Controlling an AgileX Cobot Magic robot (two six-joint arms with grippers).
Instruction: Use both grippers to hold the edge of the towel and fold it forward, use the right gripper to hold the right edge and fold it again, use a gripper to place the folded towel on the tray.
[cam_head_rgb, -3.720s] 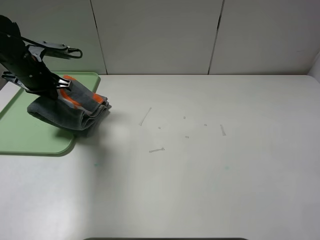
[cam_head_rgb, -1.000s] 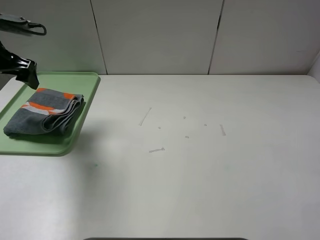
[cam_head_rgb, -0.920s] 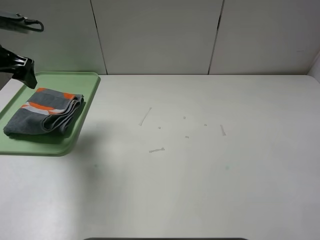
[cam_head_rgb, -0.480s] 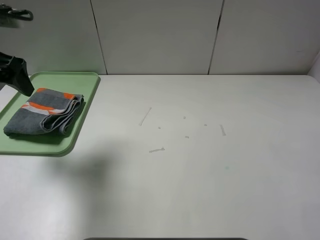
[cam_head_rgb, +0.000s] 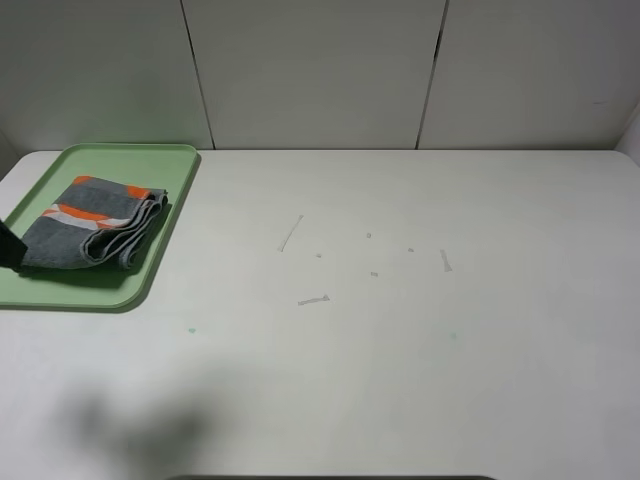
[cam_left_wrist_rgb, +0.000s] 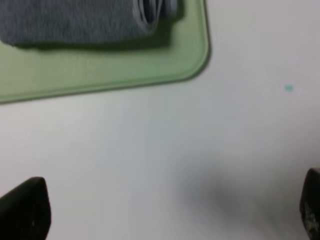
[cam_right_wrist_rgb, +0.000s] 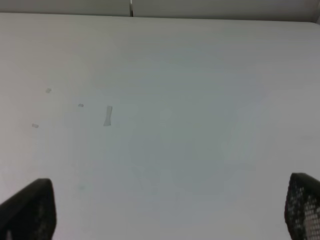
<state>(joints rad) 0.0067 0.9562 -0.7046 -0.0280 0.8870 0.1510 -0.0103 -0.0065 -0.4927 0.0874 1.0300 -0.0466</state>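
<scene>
Towel: grey with orange and pale stripes, folded into a thick pad. Lies flat in the tray, toward its 3 o'clock side, folded layers showing at the towel's 3 o'clock end. In the left wrist view its grey layered end sits just inside the tray rim.

Tray: pale green, rounded corners, shallow rim. Stands on the table at about 9 o'clock in the high view, partly cut off by the frame edge. One rounded corner shows in the left wrist view.

Table: white, matt. Several short pale scuffs and specks near its middle; one scuff also shows in the right wrist view. A small teal speck lies near the tray corner.

Left gripper: over bare table beside the tray, well apart from the towel. Two dark fingertips stand wide apart with nothing between them. A dark sliver at the high view's 9 o'clock edge is likely part of it.

Right gripper: over bare table. Fingertips spread wide, empty.
</scene>
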